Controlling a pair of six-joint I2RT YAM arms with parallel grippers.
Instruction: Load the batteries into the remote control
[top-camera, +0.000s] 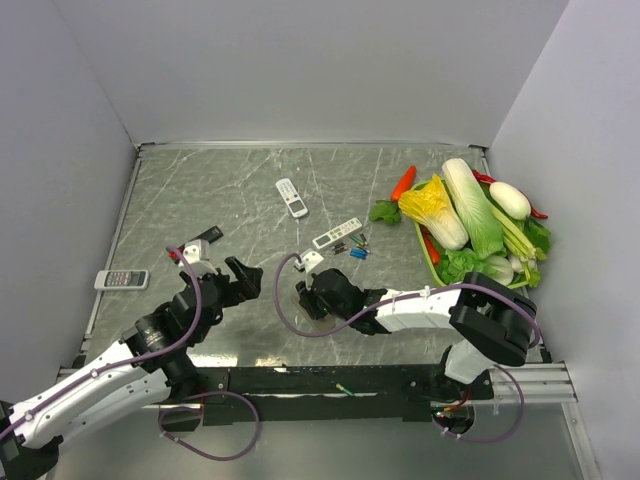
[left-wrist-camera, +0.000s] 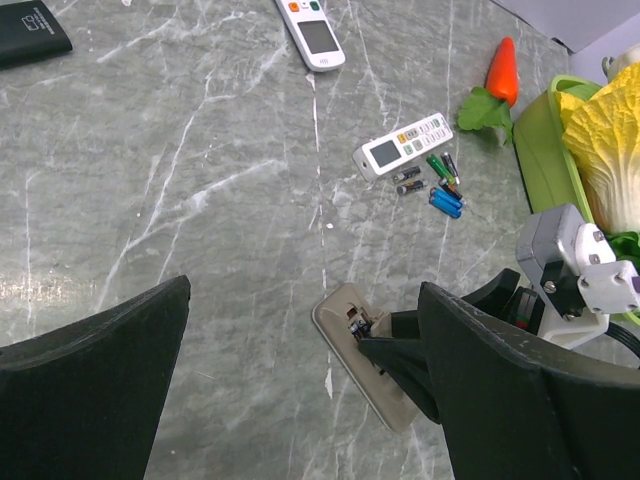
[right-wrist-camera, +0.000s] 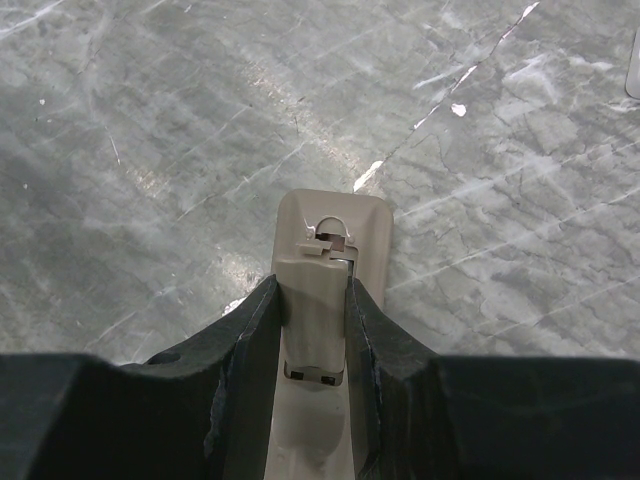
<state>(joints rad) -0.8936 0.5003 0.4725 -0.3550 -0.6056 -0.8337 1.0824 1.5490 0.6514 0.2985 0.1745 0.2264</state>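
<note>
The remote control (right-wrist-camera: 336, 215) lies face down, beige back up; it also shows in the left wrist view (left-wrist-camera: 372, 378). My right gripper (right-wrist-camera: 313, 300) is shut on its beige battery cover (right-wrist-camera: 315, 310), holding it over the bay, whose top end stays uncovered with a cell end (left-wrist-camera: 358, 322) showing. In the top view the right gripper (top-camera: 312, 298) hides the remote. My left gripper (left-wrist-camera: 300, 400) is open and empty, hovering just left of the remote (top-camera: 240, 278). Loose batteries (top-camera: 355, 247), green, blue and dark, lie beside a slim white remote (left-wrist-camera: 440, 185).
A slim white remote (top-camera: 336, 233) and a small white remote (top-camera: 292, 197) lie mid-table. A grey remote (top-camera: 121, 279) sits at the left edge. A dark flat box (left-wrist-camera: 30, 30) lies far left. A green tray (top-camera: 428, 262) of vegetables and a carrot (top-camera: 403, 182) stand on the right.
</note>
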